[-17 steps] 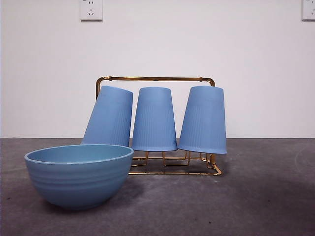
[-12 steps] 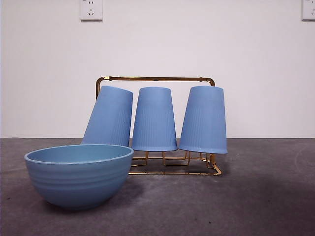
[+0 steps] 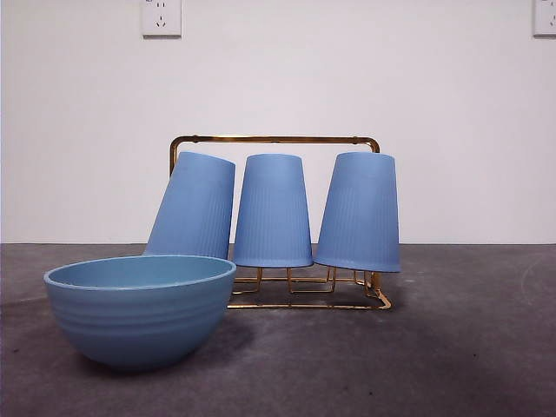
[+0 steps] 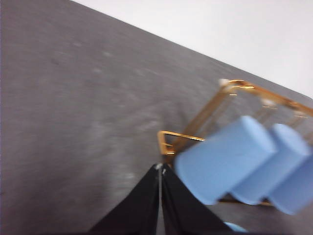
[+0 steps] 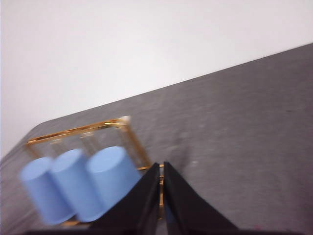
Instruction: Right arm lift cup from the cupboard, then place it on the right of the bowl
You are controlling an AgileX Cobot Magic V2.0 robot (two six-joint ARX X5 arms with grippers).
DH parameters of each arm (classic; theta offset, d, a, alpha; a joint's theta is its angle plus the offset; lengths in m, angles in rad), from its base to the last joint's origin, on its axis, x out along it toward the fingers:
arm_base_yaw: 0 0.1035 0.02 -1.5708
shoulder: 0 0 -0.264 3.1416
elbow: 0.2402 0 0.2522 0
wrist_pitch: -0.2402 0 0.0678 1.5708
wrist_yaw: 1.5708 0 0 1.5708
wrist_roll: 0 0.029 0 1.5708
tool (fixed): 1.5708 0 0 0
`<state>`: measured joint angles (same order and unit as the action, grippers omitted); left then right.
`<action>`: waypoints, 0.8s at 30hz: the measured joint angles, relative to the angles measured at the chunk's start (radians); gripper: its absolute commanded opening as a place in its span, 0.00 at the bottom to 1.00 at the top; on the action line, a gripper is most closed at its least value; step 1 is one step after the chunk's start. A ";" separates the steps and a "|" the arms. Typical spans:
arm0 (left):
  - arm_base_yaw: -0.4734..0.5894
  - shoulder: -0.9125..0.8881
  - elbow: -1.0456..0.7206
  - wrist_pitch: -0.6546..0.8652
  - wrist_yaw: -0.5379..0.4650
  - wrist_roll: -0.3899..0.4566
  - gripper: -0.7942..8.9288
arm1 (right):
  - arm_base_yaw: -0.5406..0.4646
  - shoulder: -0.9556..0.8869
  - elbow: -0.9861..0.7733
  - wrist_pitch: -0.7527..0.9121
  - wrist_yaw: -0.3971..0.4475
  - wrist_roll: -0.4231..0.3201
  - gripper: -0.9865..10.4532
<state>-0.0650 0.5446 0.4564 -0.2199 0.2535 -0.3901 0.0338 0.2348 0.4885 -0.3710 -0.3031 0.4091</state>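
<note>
Three light-blue ribbed cups stand upside down on the gold wire cupboard (image 3: 274, 139): the left cup (image 3: 193, 207) leans, while the middle cup (image 3: 273, 211) and the right cup (image 3: 359, 211) are upright. In front of the rack's left end sits the wide blue bowl (image 3: 139, 308). No arm shows in the front view. My right gripper (image 5: 161, 165) is shut and empty, off the rack's end, nearest one end cup (image 5: 113, 178). My left gripper (image 4: 160, 168) is also shut and empty, some way from the cup (image 4: 225, 164) at the other end.
The dark grey table (image 3: 469, 347) stretches to the right of the bowl and rack. Behind it is a white wall with two sockets (image 3: 161, 17) high up. Both wrist views are blurred.
</note>
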 measured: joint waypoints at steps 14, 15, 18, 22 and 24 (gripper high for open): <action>-0.119 0.316 0.415 -0.222 0.300 0.092 0.09 | 0.034 0.305 0.291 -0.209 -0.306 -0.211 0.09; -0.130 0.332 0.435 -0.247 0.322 0.114 0.09 | 0.044 0.325 0.309 -0.237 -0.306 -0.237 0.09; -0.159 0.378 0.492 -0.331 0.378 0.192 0.09 | 0.076 0.384 0.348 -0.310 -0.312 -0.311 0.09; -0.193 0.410 0.512 -0.373 0.430 0.317 0.09 | 0.116 0.438 0.351 -0.324 -0.369 -0.372 0.09; -0.206 0.416 0.512 -0.377 0.431 0.361 0.09 | 0.130 0.448 0.351 -0.324 -0.375 -0.391 0.09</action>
<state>-0.2714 0.9607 0.9688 -0.5968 0.6846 -0.0288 0.1635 0.6830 0.8398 -0.6949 -0.6785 0.0181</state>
